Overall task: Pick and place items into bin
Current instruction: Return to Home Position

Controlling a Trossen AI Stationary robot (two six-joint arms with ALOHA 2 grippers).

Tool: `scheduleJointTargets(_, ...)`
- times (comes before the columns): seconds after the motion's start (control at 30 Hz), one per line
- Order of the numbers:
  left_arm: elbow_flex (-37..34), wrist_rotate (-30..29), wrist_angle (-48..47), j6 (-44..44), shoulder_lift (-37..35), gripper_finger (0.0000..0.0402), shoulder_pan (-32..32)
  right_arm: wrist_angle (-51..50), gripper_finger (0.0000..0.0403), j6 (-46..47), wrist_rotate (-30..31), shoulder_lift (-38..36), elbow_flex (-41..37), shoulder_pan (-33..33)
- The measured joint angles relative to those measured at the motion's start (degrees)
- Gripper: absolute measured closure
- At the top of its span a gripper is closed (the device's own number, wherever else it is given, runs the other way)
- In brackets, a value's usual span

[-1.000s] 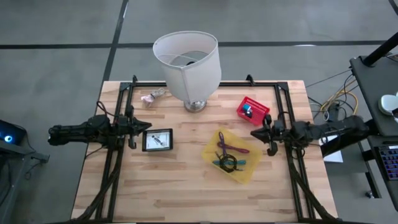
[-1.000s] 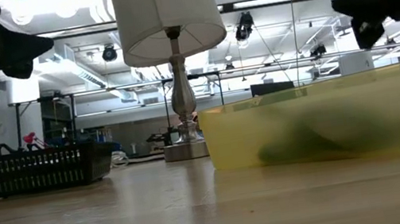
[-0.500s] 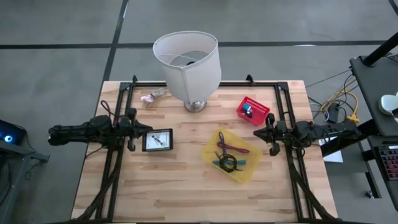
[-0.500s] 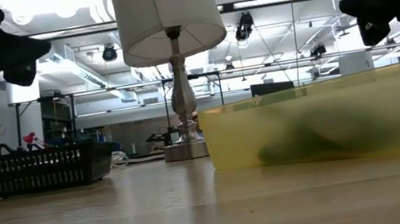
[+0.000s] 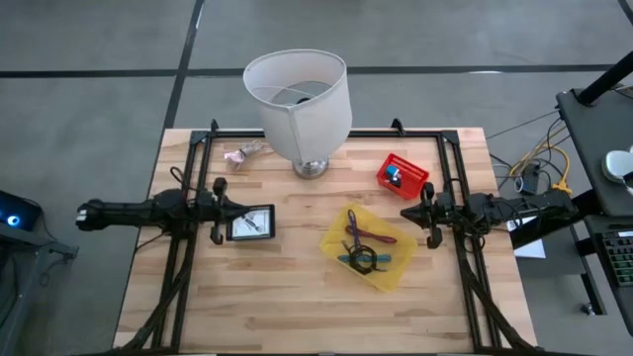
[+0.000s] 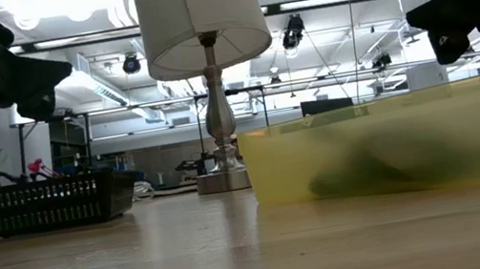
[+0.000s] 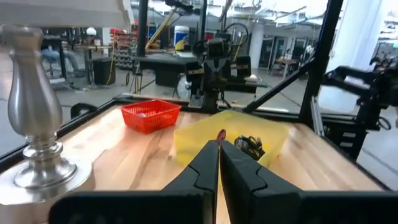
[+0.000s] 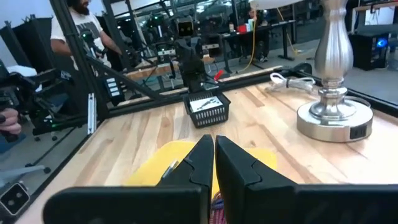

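The yellow bin point(image 5: 341, 237) lies right of the table's middle. Inside it rest purple ties point(image 5: 369, 231), a teal tie point(image 5: 381, 259) and a black cord loop point(image 5: 361, 260). A pale packet with a cord point(image 5: 242, 153) lies at the far left, beside the lamp. My left gripper point(image 5: 222, 210) hovers shut left of the black basket point(image 5: 250, 222). My right gripper point(image 5: 404, 213) hovers shut just right of the bin. Each wrist view shows its own fingers closed, my left gripper point(image 7: 219, 163) and my right gripper point(image 8: 213, 157), both pointing at the bin.
A large white lamp point(image 5: 299, 104) stands on its metal base at the far middle. A red basket point(image 5: 402, 175) with small things sits right of it. The black frame rails point(image 5: 450, 188) run along both sides. Bare wood spans the near half. A person point(image 8: 81, 25) stands beyond the table.
My left gripper has sunk a little and edged slightly toward the table's middle, staying shut. My right gripper has kept nearly in place beside the bin. Nothing on the table has moved.
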Motion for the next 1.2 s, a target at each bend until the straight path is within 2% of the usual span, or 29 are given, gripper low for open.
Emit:
scheduleJointTargets(0.37,0.0,0.3,-0.2,0.0,1.5,0.0402,0.0,0.0,0.0394,-2.7,0.0,0.0,0.0,0.0)
scheduleJointTargets(0.7,-0.1,0.3,-0.4,0.0,1.7,0.0402,0.0,0.0,0.0394,1.3,0.0,0.0,0.0,0.0)
scheduleJointTargets(1.2,-0.2,0.2,0.7,0.1,2.7,0.0402,0.0,0.0,0.0394,1.2,-0.2,0.0,0.0,0.0)
